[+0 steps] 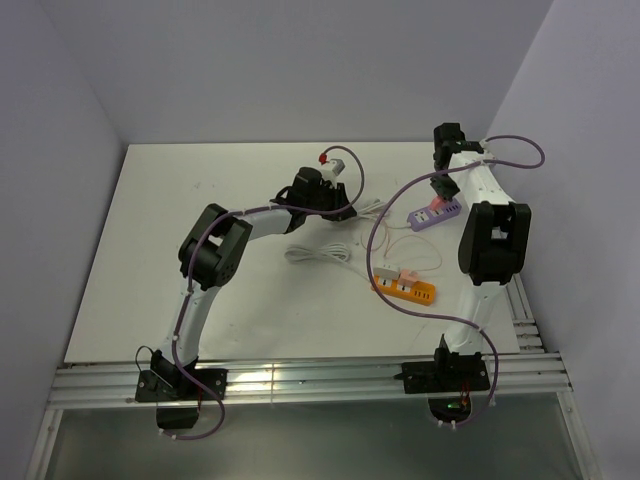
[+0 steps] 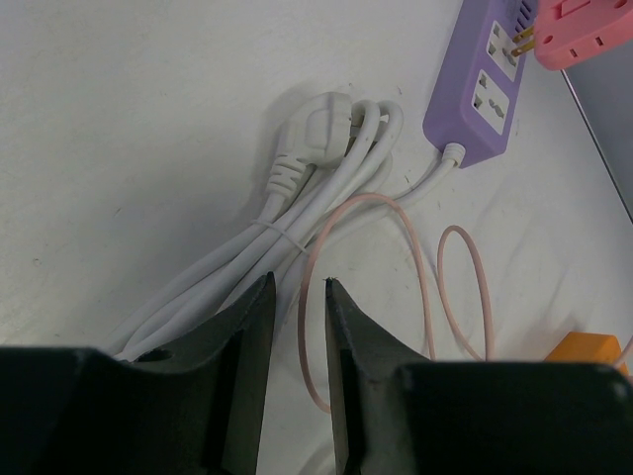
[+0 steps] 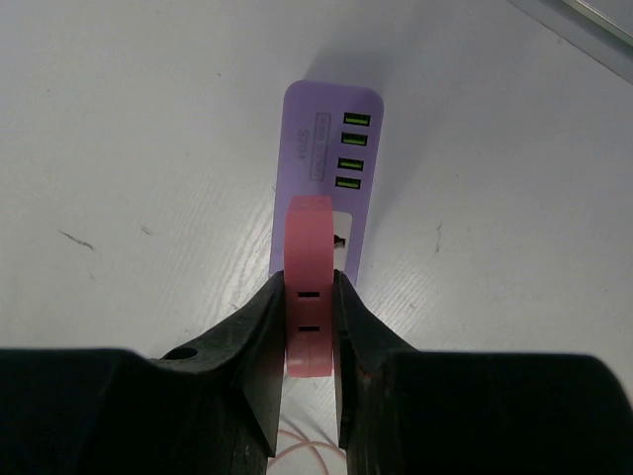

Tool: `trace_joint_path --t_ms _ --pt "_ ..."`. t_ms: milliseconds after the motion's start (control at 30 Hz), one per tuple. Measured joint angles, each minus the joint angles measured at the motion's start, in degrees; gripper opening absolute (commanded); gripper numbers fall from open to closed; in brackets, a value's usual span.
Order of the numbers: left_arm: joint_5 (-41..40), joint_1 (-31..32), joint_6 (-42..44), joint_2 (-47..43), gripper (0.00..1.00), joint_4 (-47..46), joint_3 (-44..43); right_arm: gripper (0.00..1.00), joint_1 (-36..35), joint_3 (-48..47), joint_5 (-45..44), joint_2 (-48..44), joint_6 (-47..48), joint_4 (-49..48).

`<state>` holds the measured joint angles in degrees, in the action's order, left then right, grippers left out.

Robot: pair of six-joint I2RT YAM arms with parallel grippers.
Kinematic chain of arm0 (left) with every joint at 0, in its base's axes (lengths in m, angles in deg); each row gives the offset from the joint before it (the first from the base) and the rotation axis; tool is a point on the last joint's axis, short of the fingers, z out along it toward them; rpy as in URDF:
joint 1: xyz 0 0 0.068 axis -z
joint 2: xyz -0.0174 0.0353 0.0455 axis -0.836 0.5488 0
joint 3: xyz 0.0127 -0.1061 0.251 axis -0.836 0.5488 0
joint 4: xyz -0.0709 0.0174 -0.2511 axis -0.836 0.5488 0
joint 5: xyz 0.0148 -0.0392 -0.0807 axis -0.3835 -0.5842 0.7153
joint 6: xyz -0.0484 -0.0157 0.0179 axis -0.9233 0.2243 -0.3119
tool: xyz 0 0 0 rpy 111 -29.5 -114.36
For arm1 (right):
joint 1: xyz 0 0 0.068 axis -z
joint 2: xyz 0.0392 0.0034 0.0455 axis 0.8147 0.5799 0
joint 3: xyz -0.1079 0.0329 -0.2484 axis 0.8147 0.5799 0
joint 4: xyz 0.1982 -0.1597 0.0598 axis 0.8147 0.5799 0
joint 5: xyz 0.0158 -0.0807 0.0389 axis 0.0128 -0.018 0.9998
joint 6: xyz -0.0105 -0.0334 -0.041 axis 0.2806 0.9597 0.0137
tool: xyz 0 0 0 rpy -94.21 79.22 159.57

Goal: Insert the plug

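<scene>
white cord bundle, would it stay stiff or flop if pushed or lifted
Probably floppy: the white cord bundle lies in loose curves. The tie around its middle should likely keep the strands together. Its plug end may dangle if lifted.

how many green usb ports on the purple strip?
4. The green USB ports sit in one column at the purple plastic power strip's far end, beyond the pink plastic plug in the right tool. The plug may hide more.
</scene>
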<state>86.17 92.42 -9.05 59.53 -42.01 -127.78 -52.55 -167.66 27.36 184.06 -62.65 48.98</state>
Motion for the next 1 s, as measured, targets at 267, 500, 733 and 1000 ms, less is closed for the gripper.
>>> trace_joint_path --t_ms 267,500,733,1000 --pt "0.0 0.0 0.0 0.0 0.32 0.0 0.0 0.0 -0.2 -0.2 -0.3 0.3 -0.2 -0.5" --pt "0.0 0.0 0.3 0.0 0.32 0.1 0.0 0.0 -0.3 -1.1 -0.4 1.9 -0.2 -1.3" --pt "0.0 0.0 0.3 0.0 0.32 0.1 0.0 0.0 -0.5 -2.0 -0.7 2.7 -0.2 -1.4" --pt "0.0 0.0 0.3 0.0 0.32 0.0 0.0 0.0 -0.6 -2.1 -0.7 2.8 -0.2 -1.5"
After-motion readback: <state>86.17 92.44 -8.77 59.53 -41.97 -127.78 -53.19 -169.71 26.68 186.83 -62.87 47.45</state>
